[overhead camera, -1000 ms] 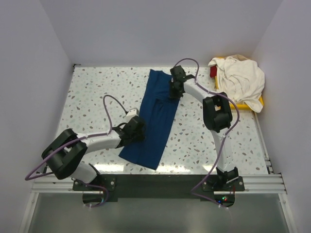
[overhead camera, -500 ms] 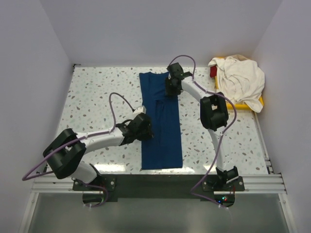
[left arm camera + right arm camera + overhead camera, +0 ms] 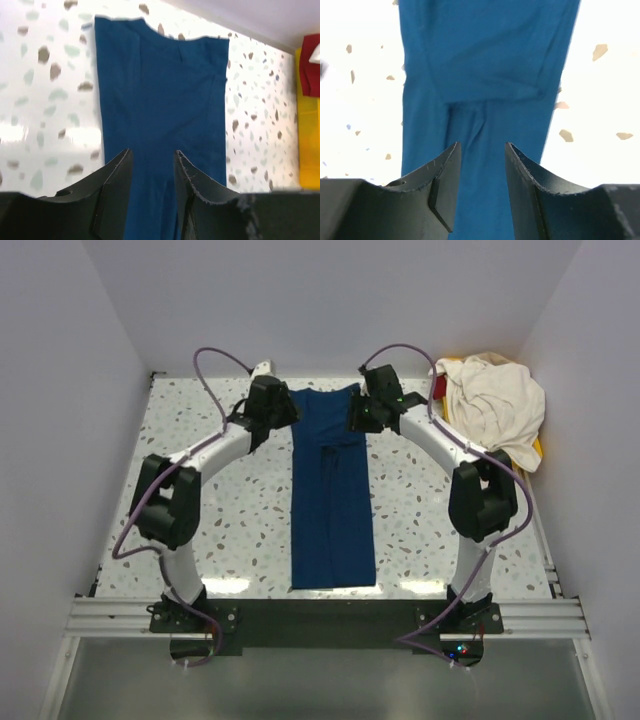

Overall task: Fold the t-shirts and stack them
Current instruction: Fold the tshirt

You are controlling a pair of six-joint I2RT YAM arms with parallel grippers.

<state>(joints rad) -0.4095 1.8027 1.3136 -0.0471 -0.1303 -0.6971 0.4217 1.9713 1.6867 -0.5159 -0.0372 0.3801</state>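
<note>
A: Where's the navy shirt point(image 3: 332, 500)?
B: Top cam: flat on the bench point(image 3: 200, 450), folded to a long strip, far edge to near edge, mid-bench. Cream shirt point(image 3: 495, 405) is heaped on the tray point(image 3: 538, 448), far right. Wrist cams don't catch it.
A: Grippers?
B: Can't judge from top. L wrist cam: left gripper point(image 3: 152, 157) released, fingers apart, only cloth below. R wrist cam: right gripper point(image 3: 482, 150) same, nothing between fingers. I see each by a far corner of the strip.
A: Anything else?
B: L wrist shows the tray edge w/ a red thing point(image 3: 312, 65). R wrist shows the folded-in flaps meeting.
</note>
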